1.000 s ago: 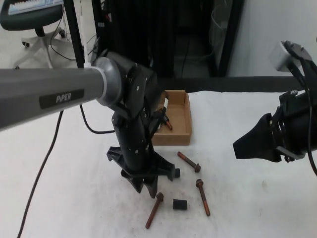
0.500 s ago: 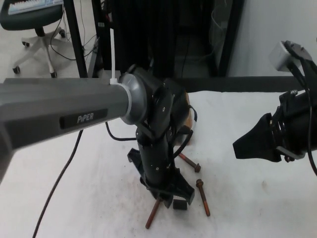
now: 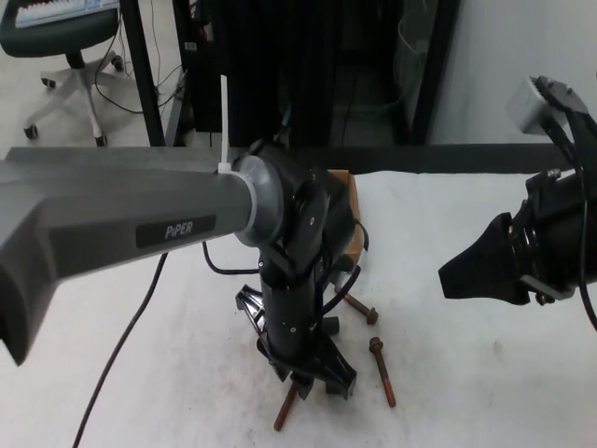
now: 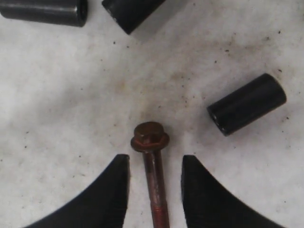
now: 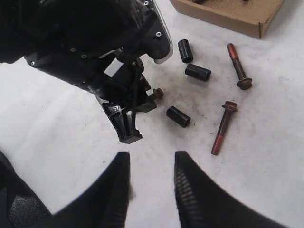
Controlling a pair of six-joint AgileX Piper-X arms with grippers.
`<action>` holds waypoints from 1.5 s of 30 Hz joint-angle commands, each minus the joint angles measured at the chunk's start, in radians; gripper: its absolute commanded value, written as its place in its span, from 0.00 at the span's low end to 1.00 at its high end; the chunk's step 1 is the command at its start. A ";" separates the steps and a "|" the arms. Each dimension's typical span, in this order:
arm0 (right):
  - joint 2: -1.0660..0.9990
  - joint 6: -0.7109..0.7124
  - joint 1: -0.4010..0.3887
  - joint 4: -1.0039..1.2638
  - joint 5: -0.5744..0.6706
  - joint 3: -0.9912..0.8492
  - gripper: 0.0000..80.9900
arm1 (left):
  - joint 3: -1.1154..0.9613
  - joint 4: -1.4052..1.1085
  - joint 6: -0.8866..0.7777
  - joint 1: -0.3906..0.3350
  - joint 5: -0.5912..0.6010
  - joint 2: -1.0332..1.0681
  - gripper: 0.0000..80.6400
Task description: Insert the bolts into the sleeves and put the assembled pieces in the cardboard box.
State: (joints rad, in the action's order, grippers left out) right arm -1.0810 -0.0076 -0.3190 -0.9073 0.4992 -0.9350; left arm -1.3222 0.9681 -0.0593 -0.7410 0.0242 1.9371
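Over the near centre of the bench, left arm point(image 3: 112, 219): extended from the left, wrist turned down toward the surface.
Right gripper point(image 5: 151, 159): held above the right side of the bench, well apart from the loose parts; jaws parted, nothing between them.
Left gripper point(image 4: 155, 164): lowered to the surface; jaws set narrowly apart, one finger on either side of the shank of a bolt point(image 4: 151, 142), a gap noted on both sides; nothing clamped.
Cardboard box point(image 3: 353, 224): placed at the far centre, largely hidden behind the left arm.
Bolt at the jaws: lying flat on the bench, rusty, head just beyond the fingertips.
Other bolts: two recorded right of the left arm, lying flat and apart; one point(image 3: 359, 305) nearer the box, one point(image 3: 381, 371) nearer the front.
Sleeves: three, black, lying on their sides; one point(image 4: 247, 103) just beside the bolt head, not touching; two point(image 4: 45, 10) point(image 4: 130, 12) farther off, toward the box.
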 commanded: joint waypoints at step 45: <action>0.009 0.206 0.002 0.007 0.189 -0.011 0.23 | -0.006 -0.081 0.275 0.056 -0.157 -0.280 0.00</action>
State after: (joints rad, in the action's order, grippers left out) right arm -1.0810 0.1481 -0.3190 -0.9073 0.6581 -0.9350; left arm -1.3214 0.9102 0.2046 -0.7041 -0.1264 1.7664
